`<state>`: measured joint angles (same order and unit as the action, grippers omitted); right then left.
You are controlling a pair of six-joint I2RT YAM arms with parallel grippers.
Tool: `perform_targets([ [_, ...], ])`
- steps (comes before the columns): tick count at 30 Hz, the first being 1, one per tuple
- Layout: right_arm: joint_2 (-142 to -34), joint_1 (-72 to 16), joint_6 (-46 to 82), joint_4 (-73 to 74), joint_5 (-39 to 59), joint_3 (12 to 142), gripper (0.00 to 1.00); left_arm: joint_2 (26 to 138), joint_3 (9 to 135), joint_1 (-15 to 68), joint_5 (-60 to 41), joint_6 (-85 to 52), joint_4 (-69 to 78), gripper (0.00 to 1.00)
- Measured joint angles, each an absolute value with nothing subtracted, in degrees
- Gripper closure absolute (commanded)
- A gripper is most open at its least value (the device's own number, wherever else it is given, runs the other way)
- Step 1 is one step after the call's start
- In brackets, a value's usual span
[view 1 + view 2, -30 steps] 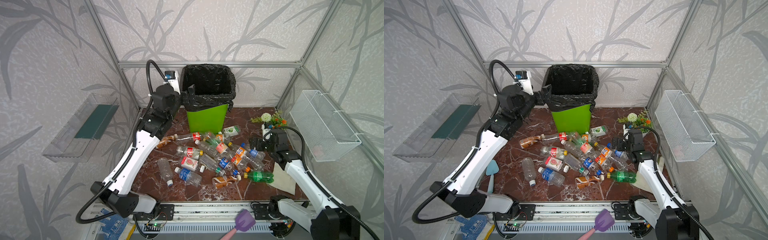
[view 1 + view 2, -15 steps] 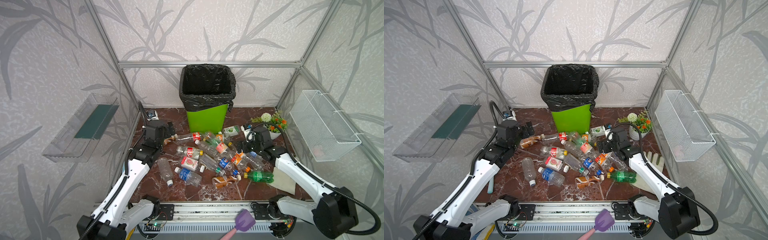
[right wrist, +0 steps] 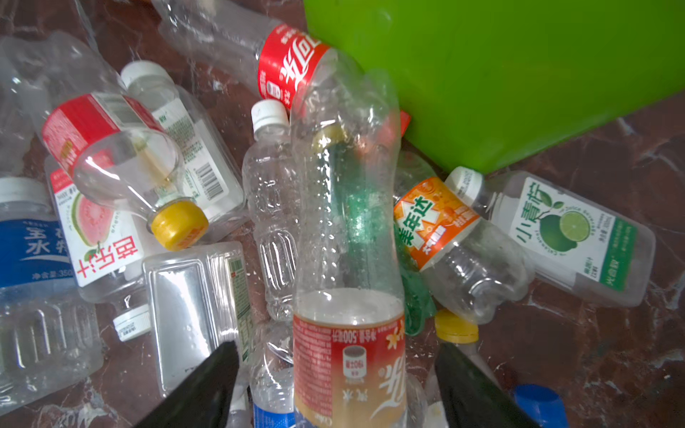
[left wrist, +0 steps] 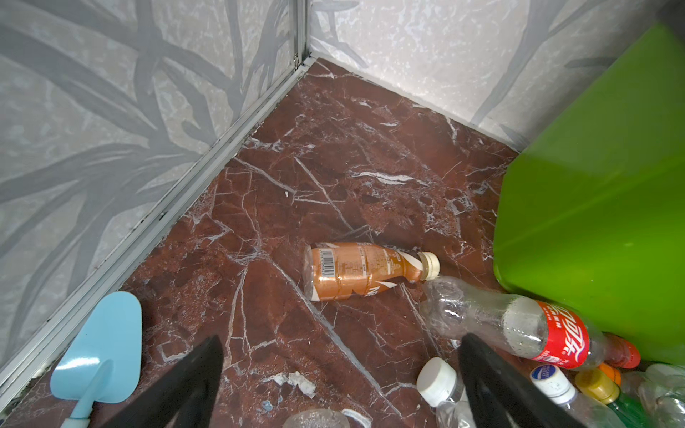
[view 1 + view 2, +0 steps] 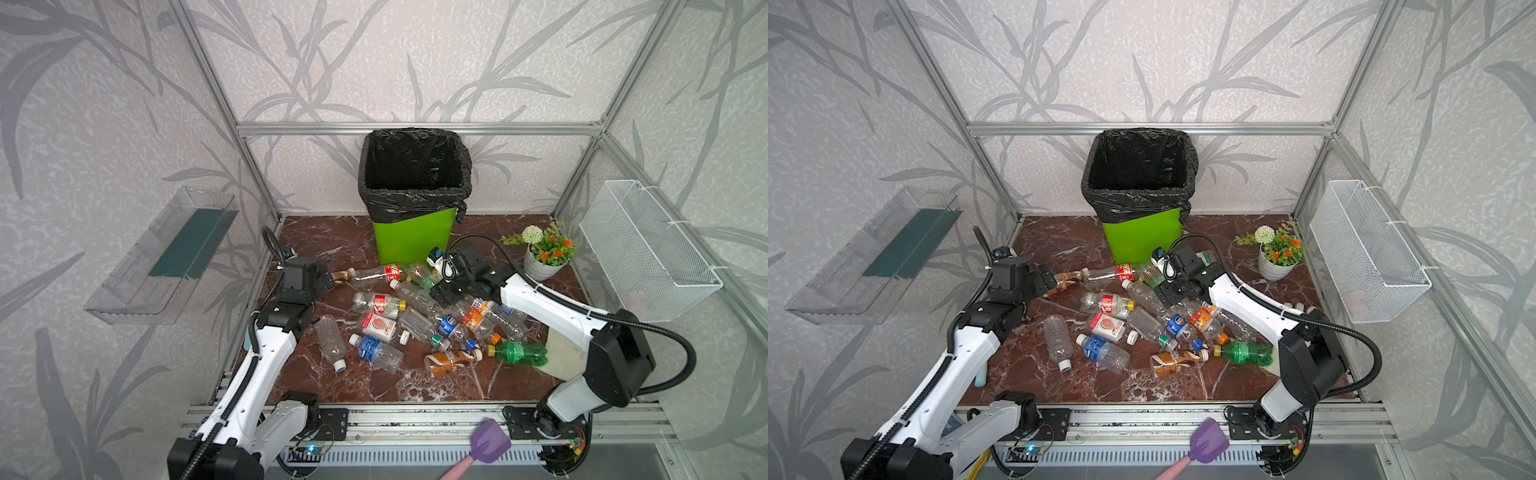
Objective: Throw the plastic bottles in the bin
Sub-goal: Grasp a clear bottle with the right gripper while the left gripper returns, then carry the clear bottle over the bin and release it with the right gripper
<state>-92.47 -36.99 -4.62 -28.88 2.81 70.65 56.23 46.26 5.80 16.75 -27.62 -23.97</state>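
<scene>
Several plastic bottles lie in a heap [image 5: 419, 316] [image 5: 1142, 316] on the marble floor in front of the lime-green bin [image 5: 409, 241] [image 5: 1142, 239], which has a black bag over its rim. My left gripper [image 5: 328, 280] [image 4: 343, 339] is open and low at the heap's left end. It points at a brown-labelled bottle [image 4: 356, 270] [image 5: 341, 275], with only floor between its fingers. My right gripper [image 5: 436, 291] [image 3: 335, 346] is open, with a clear bottle with a red-and-gold label [image 3: 348, 259] between its fingers. A gap shows on each side of that bottle. A green bottle [image 5: 519, 353] lies near the front right.
A white flower pot [image 5: 540, 266] stands at the back right, under a wire-mesh basket [image 5: 644, 249] on the right wall. A clear tray [image 5: 166, 257] hangs on the left wall. A blue scoop [image 4: 100, 348] lies by the left rail and a purple one [image 5: 488, 440] in front.
My left arm has come down from the bin's rim to hang over the floor beside the brown bottle. My right gripper has moved left over the heap, and its jaws have narrowed around a bottle.
</scene>
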Motion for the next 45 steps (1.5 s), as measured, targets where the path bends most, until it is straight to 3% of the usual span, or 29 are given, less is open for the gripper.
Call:
perform_targets([
  [10,-104.0,-38.9,-6.2,-39.5,-1.7,81.7,0.22,56.2,45.3,3.7,14.6,-27.6,-23.9,0.01],
  [14,-107.1,-39.5,-6.4,-42.4,-3.5,83.6,0.30,56.3,45.0,3.2,13.8,-27.5,-23.8,0.01],
  [18,-107.7,-39.8,-6.5,-44.1,-4.6,83.7,0.39,56.4,44.4,2.7,13.2,-27.4,-23.8,0.01],
  [28,-106.5,-39.8,-5.5,-44.3,-5.6,84.0,0.47,56.4,43.0,2.1,12.3,-27.7,-23.6,0.01],
  [33,-98.3,-39.8,-4.9,-42.2,-6.2,81.9,0.49,56.4,41.4,1.7,12.6,-29.2,-23.4,0.01],
  [40,-71.4,-39.7,-6.0,-29.7,-7.1,71.6,0.52,57.8,38.8,0.3,13.0,-31.3,-22.3,0.01],
  [45,-57.1,-39.1,-9.5,-18.0,-10.7,71.0,0.52,59.0,37.5,-0.3,13.1,-31.9,-22.1,0.01],
])
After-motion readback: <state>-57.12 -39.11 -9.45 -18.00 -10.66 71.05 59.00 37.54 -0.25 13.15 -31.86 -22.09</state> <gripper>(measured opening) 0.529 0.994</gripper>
